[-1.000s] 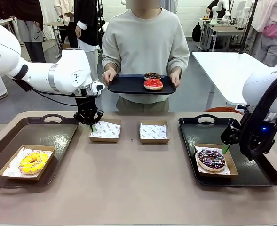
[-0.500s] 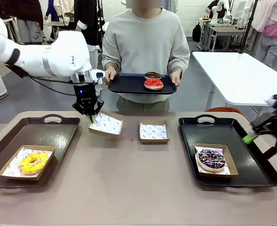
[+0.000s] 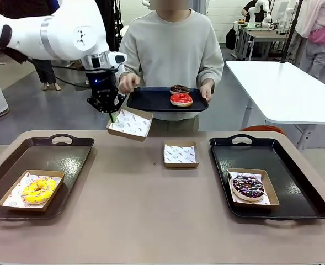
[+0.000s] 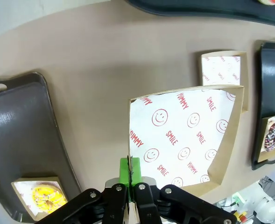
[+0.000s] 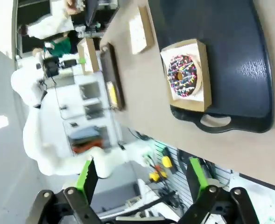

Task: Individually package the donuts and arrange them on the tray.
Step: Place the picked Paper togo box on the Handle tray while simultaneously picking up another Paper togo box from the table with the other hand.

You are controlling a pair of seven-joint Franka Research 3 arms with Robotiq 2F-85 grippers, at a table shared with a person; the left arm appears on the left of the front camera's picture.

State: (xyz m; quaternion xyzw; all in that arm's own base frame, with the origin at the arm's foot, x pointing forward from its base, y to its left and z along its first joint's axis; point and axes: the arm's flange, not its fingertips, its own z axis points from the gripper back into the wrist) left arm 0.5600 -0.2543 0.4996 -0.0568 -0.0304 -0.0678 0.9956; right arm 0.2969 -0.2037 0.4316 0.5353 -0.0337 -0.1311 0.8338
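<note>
Donuts not yet boxed are two: the glossy red donut (image 3: pixel 180 99) and the chocolate donut (image 3: pixel 179 89) behind it, both on the black serving tray (image 3: pixel 151 102) that the person holds above the far edge of the counter (image 3: pixel 151 221). From the left fingers (image 3: pixel 112 116) the red donut lies off to the robot's right at much the same height, past the whole span of the held paper box (image 3: pixel 130 123).

The left fingers are pinched tight on one side wall of that empty box, by a corner, as the left wrist view shows (image 4: pixel 129 169). The box (image 4: pixel 184 140) runs away from them with its printed liner facing up. Its far corner sits just under the near left rim of the serving tray; whether the two touch I cannot tell. The person's hand (image 3: pixel 128 83) grips the serving tray's end just beside the fingers.

I judge this arm the nearer one, and the box's free end already points toward the red donut.

The right fingers (image 5: pixel 194 175) stand wide apart and empty, raised off to the right of the sprinkled purple donut (image 5: pixel 184 77), which is boxed on the right tray (image 3: pixel 294 182). The yellow donut (image 3: pixel 39 190) is boxed on the left tray (image 3: pixel 68 152). A second empty box (image 3: pixel 180 154) lies on the counter, below and right of the left fingers.
</note>
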